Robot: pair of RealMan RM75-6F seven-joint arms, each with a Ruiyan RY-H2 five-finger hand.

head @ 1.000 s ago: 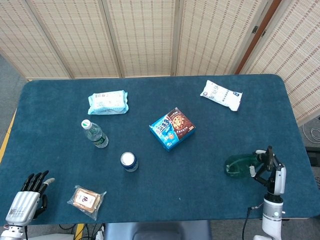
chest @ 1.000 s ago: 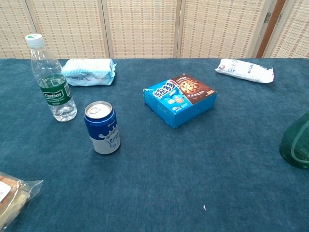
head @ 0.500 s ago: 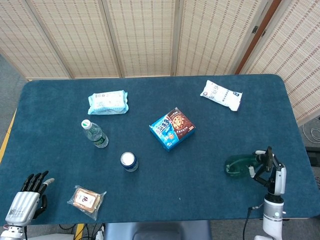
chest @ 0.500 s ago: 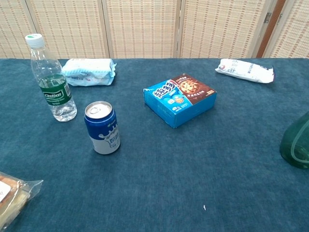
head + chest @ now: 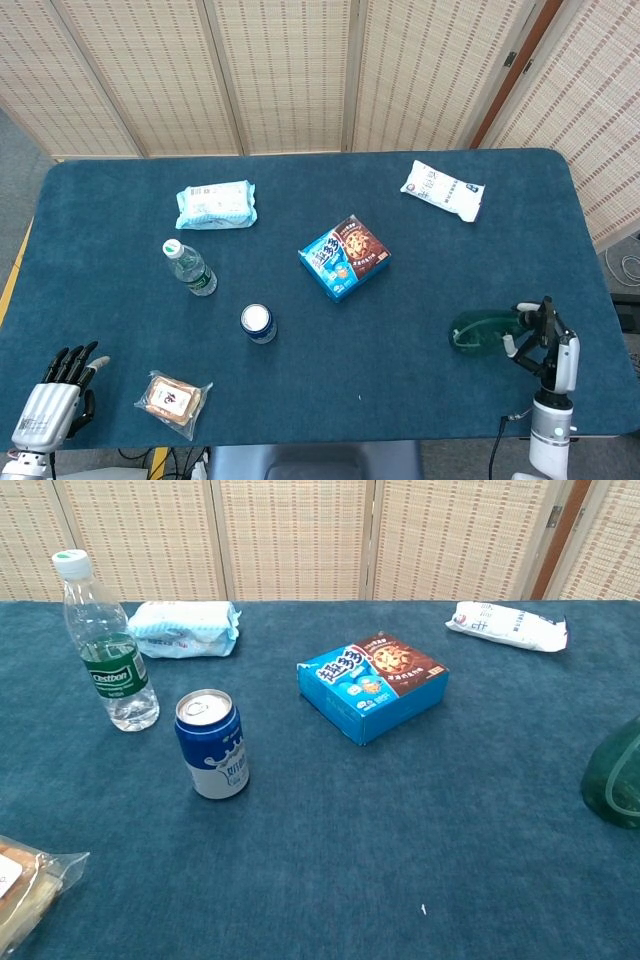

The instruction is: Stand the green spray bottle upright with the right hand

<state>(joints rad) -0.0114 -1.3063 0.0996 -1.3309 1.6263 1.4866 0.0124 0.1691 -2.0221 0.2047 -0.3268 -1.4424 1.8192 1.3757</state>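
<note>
The green spray bottle (image 5: 480,328) lies on its side near the table's front right, its base pointing left and its white spray head toward the right edge. Only its rounded green body (image 5: 612,778) shows at the right border of the chest view. My right hand (image 5: 545,342) is at the bottle's spray head, seen edge-on, with its fingers around the neck; the grip itself is partly hidden. My left hand (image 5: 55,395) is over the table's front left corner, fingers straight and holding nothing.
On the blue table (image 5: 420,260) are a cookie box (image 5: 344,257), a blue can (image 5: 258,323), a water bottle (image 5: 189,267), a wipes pack (image 5: 216,204), a white pouch (image 5: 442,189) and a wrapped snack (image 5: 174,401). The table's right edge runs just beside my right hand.
My right hand has drawn slightly back toward the front right edge, and the green bottle has shifted a little to the right with it. The left hand has stayed put.
</note>
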